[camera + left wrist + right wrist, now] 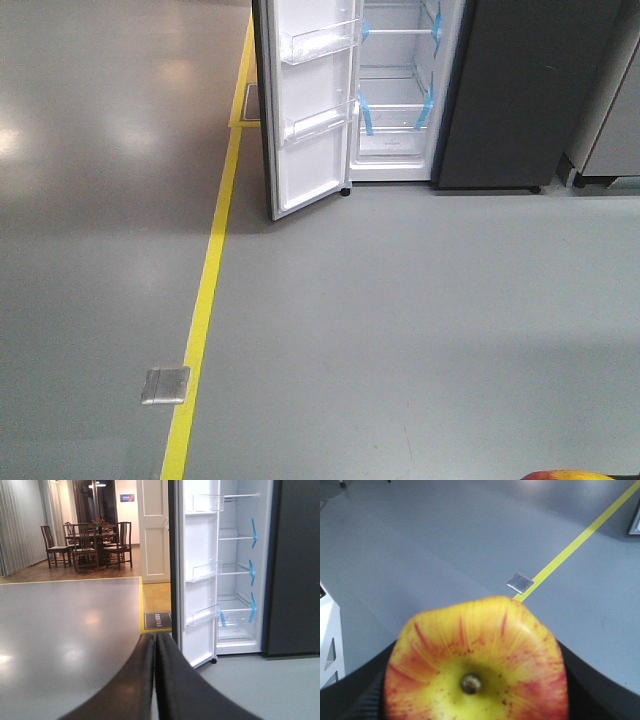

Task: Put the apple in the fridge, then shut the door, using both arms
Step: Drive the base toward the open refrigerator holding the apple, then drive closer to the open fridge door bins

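Observation:
The fridge (pixel 400 100) stands at the far end of the grey floor, its white inside and blue-taped clear shelves showing. Its door (pixel 310 110) is swung wide open to the left, with clear bins on the white lining. The left wrist view shows the same fridge (pixel 237 580) and door (pixel 197 580) ahead on the right. My left gripper (pixel 155 636) is shut and empty, fingers pressed together. The red and yellow apple (pixel 475 660) fills the right wrist view, stem dimple facing the camera, and my right gripper (pixel 477 647) is shut on it. A sliver of the apple (pixel 570 474) shows at the front view's bottom edge.
A yellow floor line (pixel 205 290) runs from the door's left side toward me, with a metal floor plate (pixel 165 385) beside it. A dark grey panel (pixel 530 90) adjoins the fridge on the right, then a grey cabinet (pixel 610 120). Dining chairs and a table (pixel 90 540) stand far left.

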Available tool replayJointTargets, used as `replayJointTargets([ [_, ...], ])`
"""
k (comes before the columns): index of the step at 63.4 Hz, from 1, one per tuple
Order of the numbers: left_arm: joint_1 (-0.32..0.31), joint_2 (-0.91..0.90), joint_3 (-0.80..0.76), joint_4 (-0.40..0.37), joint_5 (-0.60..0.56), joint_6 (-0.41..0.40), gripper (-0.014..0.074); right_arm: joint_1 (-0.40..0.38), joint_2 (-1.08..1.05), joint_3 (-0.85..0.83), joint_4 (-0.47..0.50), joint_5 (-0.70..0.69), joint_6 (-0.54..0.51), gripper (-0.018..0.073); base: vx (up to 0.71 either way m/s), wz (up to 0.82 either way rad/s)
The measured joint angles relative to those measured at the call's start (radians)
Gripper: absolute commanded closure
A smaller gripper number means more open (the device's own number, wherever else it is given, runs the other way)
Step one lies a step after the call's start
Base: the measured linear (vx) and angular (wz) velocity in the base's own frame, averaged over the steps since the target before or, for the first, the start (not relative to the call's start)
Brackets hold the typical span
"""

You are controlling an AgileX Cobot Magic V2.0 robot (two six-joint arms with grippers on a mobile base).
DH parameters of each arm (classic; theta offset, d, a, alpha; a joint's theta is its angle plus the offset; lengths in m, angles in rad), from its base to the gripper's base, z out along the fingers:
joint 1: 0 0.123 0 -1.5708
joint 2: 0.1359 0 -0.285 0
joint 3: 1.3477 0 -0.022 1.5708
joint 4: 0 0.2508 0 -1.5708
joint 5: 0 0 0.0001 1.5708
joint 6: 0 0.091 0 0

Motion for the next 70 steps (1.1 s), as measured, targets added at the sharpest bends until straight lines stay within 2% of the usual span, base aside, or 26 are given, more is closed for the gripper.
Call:
replayJointTargets([
  [70,0.000,0.000,0.000,0.000,0.000,0.000,0.0603,0.000,0.000,0.000,0.000,0.000,0.000,0.0203,0.28,0.01],
])
